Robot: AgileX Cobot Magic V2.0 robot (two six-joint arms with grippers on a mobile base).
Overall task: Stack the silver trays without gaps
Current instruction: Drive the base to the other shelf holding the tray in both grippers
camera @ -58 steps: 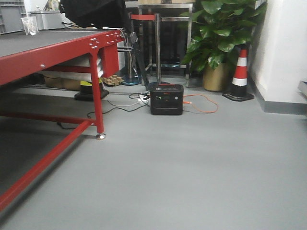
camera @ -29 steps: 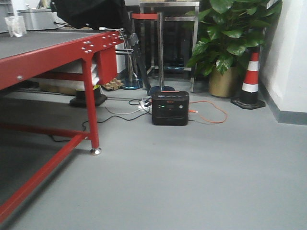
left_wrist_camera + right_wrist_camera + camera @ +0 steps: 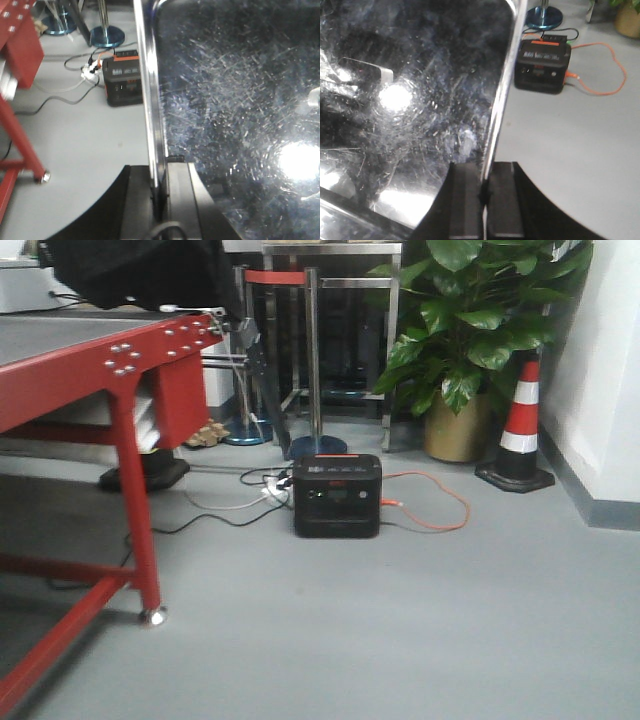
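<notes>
Floor (image 3: 420, 630) grey, red table (image 3: 60, 375), power box (image 3: 337, 496), left tool (image 3: 161, 192) and right tool (image 3: 483, 192) clamped on silver tray (image 3: 240, 100)

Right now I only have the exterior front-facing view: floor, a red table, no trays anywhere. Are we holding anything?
Observer: Yes. In the left wrist view, the left tool is shut on the thin rim of a silver tray. The tray's scratched face fills the right of that picture.
Operator: And the right side?
Observer: The right tool likewise pinches a tray rim, with the tray to its left. I cannot tell whether it is the same tray.
Operator: What lies beyond it?
Observer: Past the rim, the right wrist view shows grey floor with the black power station on it. So the tray appears to be held over open floor.
</notes>
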